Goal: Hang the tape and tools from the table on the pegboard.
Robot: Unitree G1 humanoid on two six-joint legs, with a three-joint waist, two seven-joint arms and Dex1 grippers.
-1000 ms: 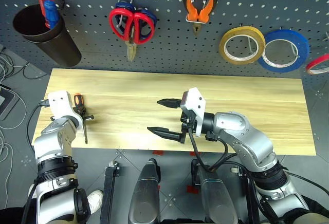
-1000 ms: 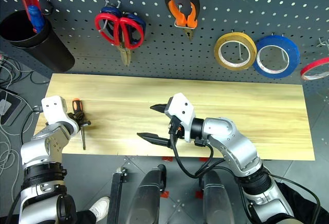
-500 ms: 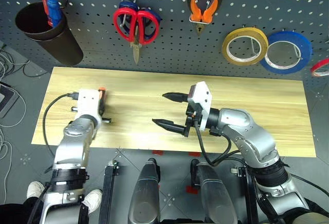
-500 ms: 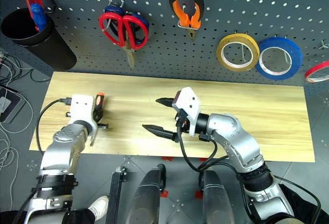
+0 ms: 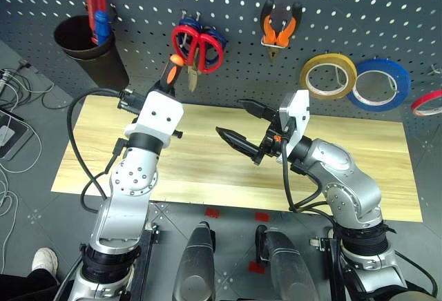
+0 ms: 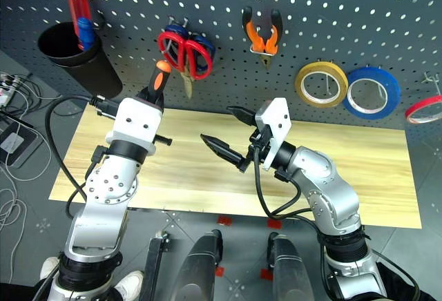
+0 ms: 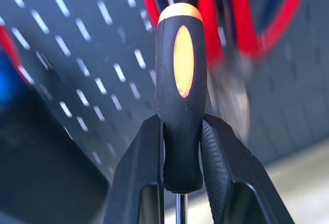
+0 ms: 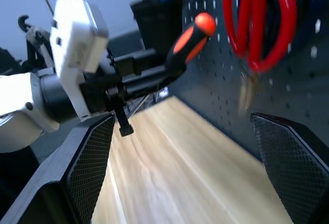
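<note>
My left gripper (image 5: 168, 84) is shut on the screwdriver (image 5: 170, 73), clamping the lower part of its orange-and-black handle (image 7: 180, 100). The handle end points up at the dark pegboard (image 5: 359, 11), just left of the hanging red-handled scissors (image 5: 198, 44). In mid-table my right gripper (image 5: 231, 117) stands open and empty above the wood, its fingers aimed toward the left one. The orange-and-black pliers (image 5: 279, 27) hang on a hook right of the scissors. A thin red tape ring (image 5: 428, 102) hangs at the far right. The light wooden table (image 5: 207, 173) lies below both arms.
A black cup (image 5: 93, 52) holding a red and a blue screwdriver hangs on the pegboard's upper left. A yellow roll (image 5: 328, 76) and a blue roll (image 5: 378, 83) hang right of the pliers. Blue scissors sit behind the red ones. Cables trail on the floor at left.
My left gripper has lifted the screwdriver off the table's left part, swung up and right to the pegboard, and rolled. The right gripper rose a little, still open.
</note>
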